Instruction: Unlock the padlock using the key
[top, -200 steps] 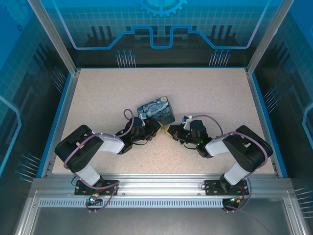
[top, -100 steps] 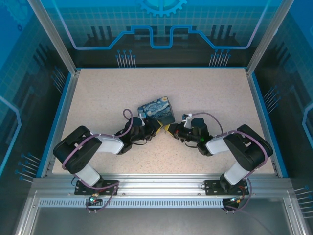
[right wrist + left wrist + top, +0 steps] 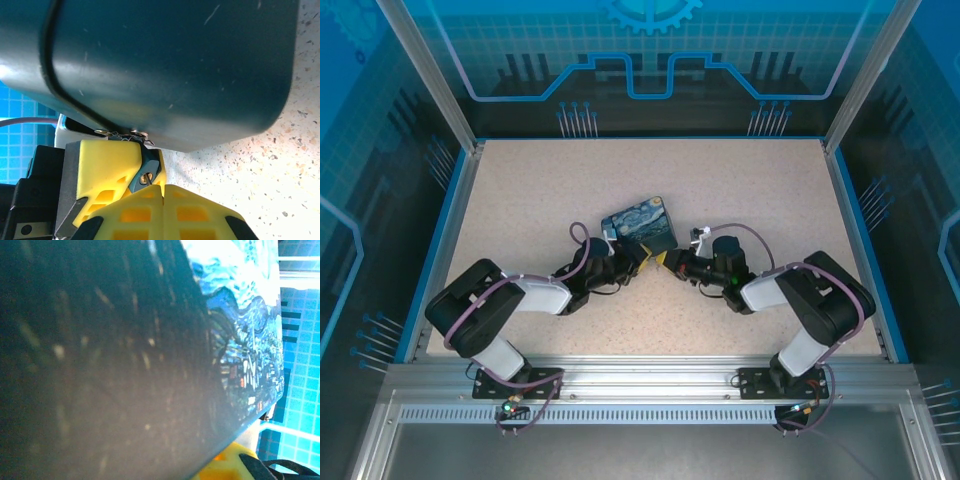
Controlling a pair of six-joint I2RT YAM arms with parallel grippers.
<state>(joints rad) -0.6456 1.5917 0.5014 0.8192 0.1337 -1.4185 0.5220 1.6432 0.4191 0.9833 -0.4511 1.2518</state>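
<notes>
Near the middle of the speckled table, the case with its starry-night print sits tilted between the two arms, its printed face turned up and away from them. At its near edge the left gripper clamps the padlock. From the left wrist, the case's black side and painted face crowd the lens. Just right of it, the right gripper has its yellow fingers pressed together on the key, a thin dark metal sliver at their tips. From the right wrist, that sliver lies just under the case's lower edge, beside a yellow finger of the left gripper.
</notes>
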